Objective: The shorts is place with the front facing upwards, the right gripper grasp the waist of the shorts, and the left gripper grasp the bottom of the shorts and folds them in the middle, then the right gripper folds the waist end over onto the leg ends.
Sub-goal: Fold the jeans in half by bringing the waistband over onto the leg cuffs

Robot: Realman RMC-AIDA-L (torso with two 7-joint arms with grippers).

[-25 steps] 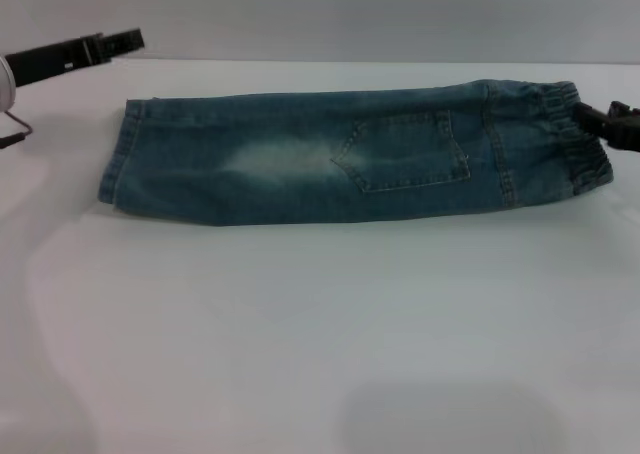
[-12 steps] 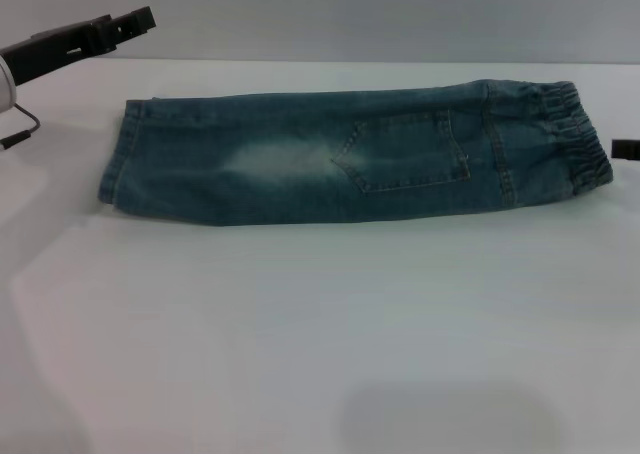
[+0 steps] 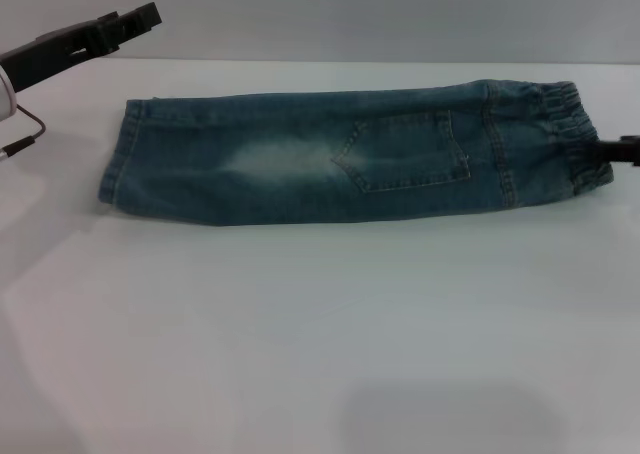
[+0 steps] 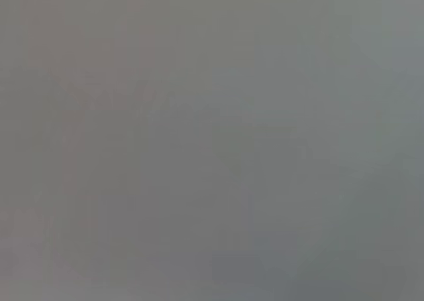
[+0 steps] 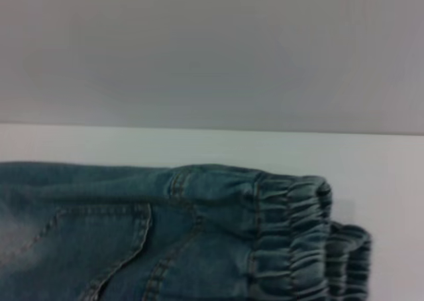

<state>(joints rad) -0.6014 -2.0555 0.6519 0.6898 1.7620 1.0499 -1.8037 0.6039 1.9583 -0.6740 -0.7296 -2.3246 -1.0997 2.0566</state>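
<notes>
White table (image 3: 300,334) bare around shorts (image 3: 340,159), folded lengthwise, flat. Waist (image 3: 560,124) touches right gripper (image 3: 622,151) tip; fingers' state cannot tell. Left gripper (image 3: 130,21) raised beyond hems (image 3: 118,164), cannot tell; higher than before.

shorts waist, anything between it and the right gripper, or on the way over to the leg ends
Nothing visible. The right gripper is at the waist of the shorts, and the denim across to the leg ends is bare. The left gripper hangs above and behind those hems.
</notes>
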